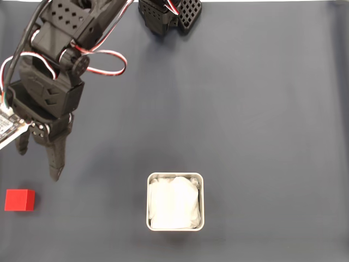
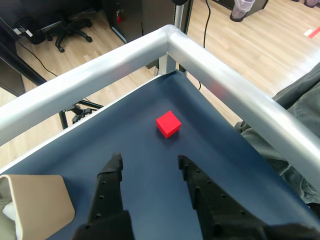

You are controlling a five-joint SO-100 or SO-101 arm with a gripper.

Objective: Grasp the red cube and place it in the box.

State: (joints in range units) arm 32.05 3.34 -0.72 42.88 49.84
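The red cube (image 1: pixel 19 200) sits on the dark blue mat near the left edge of the fixed view. My gripper (image 1: pixel 38 162) hangs just above and to the right of it, open, with nothing between its fingers. The wrist view has the red cube (image 2: pixel 168 123) a short way ahead of my gripper (image 2: pixel 150 164), slightly right of the gap and near the table corner. The box (image 1: pixel 148 203), a square beige box with white cloth inside, stands at the lower middle of the fixed view, well right of the cube. Its side wall is in the lower left corner of the wrist view (image 2: pixel 40 200).
The arm's base (image 1: pixel 163 16) and red-and-white cables (image 1: pixel 103 57) are at the top of the fixed view. In the wrist view a silver rail (image 2: pixel 225 80) borders the table corner just beyond the cube. Grey-green cloth (image 2: pixel 300 125) lies past the rail on the right.
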